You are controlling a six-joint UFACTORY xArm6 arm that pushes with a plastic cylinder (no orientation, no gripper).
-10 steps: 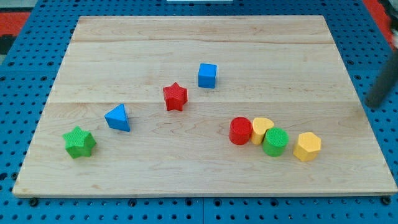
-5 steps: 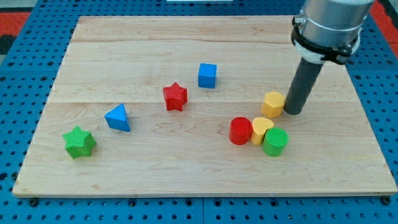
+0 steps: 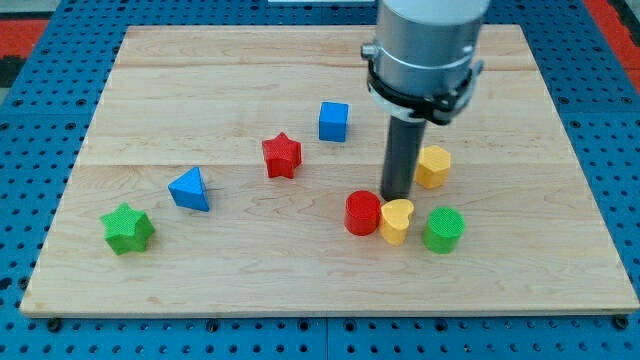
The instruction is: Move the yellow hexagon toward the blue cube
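Observation:
The yellow hexagon (image 3: pixel 434 166) lies right of the board's middle, just right of my rod. The blue cube (image 3: pixel 334 121) sits up and to the left of it, about a hand's width away. My tip (image 3: pixel 396 196) rests on the board to the left of the hexagon and below it, right above the red cylinder (image 3: pixel 362 213) and the yellow heart (image 3: pixel 397 220). The rod hides part of the hexagon's left side.
A green cylinder (image 3: pixel 443 230) stands right of the yellow heart. A red star (image 3: pixel 282 155) lies left of the blue cube. A blue triangle (image 3: pixel 190 189) and a green star (image 3: pixel 127 229) lie at the view's left on the wooden board (image 3: pixel 300 60).
The hexagon went from the lower right to right of the middle. My rod then crossed to its left. The red cylinder and yellow heart shifted left, away from the green cylinder.

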